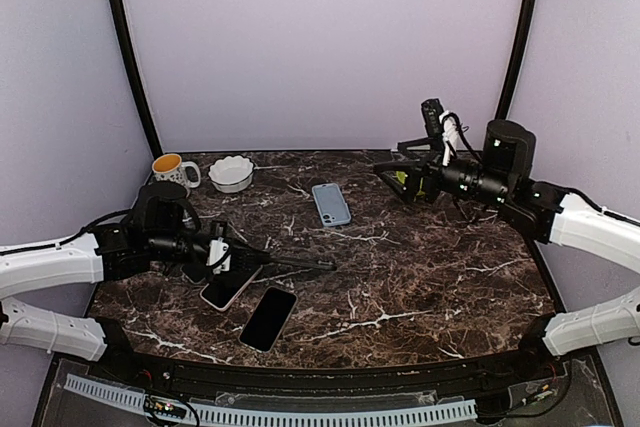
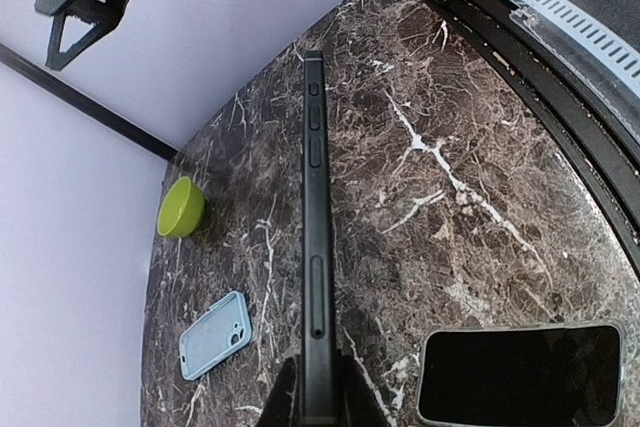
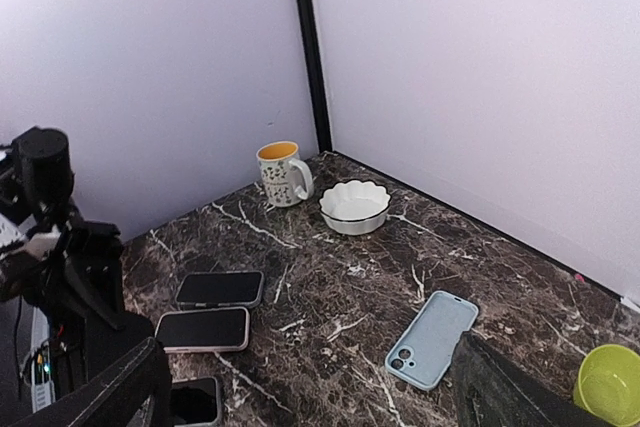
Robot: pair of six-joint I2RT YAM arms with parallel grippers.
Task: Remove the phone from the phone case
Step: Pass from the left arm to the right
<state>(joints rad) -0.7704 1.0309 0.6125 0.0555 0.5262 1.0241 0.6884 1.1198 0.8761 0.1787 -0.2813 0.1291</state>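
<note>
Mug (image 1: 172, 169), bowl (image 1: 231, 173), blue case (image 1: 331, 204) sit beyond left claw (image 2: 316, 392) gripping black phone (image 2: 316, 197); right claw (image 3: 305, 392) splayed.

Mug (image 1: 172, 169) sits left of bowl (image 1: 231, 174), phone case (image 1: 331, 204) further right

Soft, even light fills all three views; the pale walls (image 1: 320, 37) read bright and slightly washed out, the marble table (image 1: 430, 277) dark with only faint, soft-edged shadows. The left wrist view bows at its right edge, wide-angle. Dark fingers (image 3: 515, 392) in the right wrist view's bottom corners are blurred
</note>
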